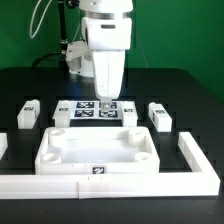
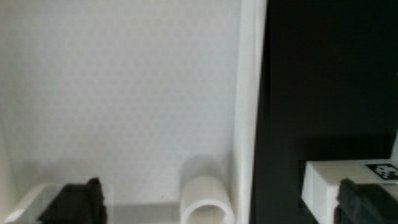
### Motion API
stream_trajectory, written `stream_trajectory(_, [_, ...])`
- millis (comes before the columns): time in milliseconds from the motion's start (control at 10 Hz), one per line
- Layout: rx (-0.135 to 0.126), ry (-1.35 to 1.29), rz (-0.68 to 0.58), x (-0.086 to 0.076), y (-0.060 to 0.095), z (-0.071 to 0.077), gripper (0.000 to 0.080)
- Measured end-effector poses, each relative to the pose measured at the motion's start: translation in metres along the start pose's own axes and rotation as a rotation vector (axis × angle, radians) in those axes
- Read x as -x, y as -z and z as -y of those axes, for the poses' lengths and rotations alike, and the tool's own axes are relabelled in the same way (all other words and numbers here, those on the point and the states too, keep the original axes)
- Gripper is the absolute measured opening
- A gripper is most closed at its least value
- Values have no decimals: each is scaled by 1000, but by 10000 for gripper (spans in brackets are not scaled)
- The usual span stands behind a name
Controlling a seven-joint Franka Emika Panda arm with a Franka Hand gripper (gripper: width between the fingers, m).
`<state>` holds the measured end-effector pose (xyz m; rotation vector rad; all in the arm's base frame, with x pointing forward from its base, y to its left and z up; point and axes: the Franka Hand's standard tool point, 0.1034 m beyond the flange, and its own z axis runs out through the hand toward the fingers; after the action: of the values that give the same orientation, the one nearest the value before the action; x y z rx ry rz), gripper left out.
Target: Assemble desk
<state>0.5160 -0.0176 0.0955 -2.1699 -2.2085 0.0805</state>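
White plastic desk top [image 1: 97, 150] is lying rim-up in the middle of the table [image 1: 188, 92], probably so that its corner sockets [image 2: 210, 200] are facing upward for the legs. The gripper [image 1: 108, 98] is hanging over its back rim, with the fingers [image 2: 71, 205] apart and holding nothing. One leg [image 1: 129, 112] is lying just beside. The border strips [image 1: 120, 183] are closing the room in front.

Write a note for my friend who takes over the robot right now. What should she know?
Tool: open, holding nothing, hanging over the back edge of the desk top.
Desk top: flat on the table, rim up, behind the front strip.
Legs: loose on the table, two at the exterior view's left, two at its right; four in sight.
Done: nothing joined yet.
Left: fit the legs to the top.
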Motion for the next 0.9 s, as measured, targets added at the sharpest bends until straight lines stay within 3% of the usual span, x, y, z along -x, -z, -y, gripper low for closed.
stream_trajectory(100, [15,44,-3,14,-14,13,649])
stream_trajectory(200, [2,28,-9,21,-28,27,649])
stream_trajectory(300, [8,24,-14,21,-41,30,649])
stream_trajectory(400, [30,18,-21,22,-59,28,649])
stream_trajectory(500, [20,11,-27,24,-72,26,649])
stream_trajectory(700, [73,5,-33,20,-84,21,649])
stream_trajectory(800, [70,4,-32,20,-85,23,649])
stream_trajectory(900, [70,3,-32,21,-85,22,529])
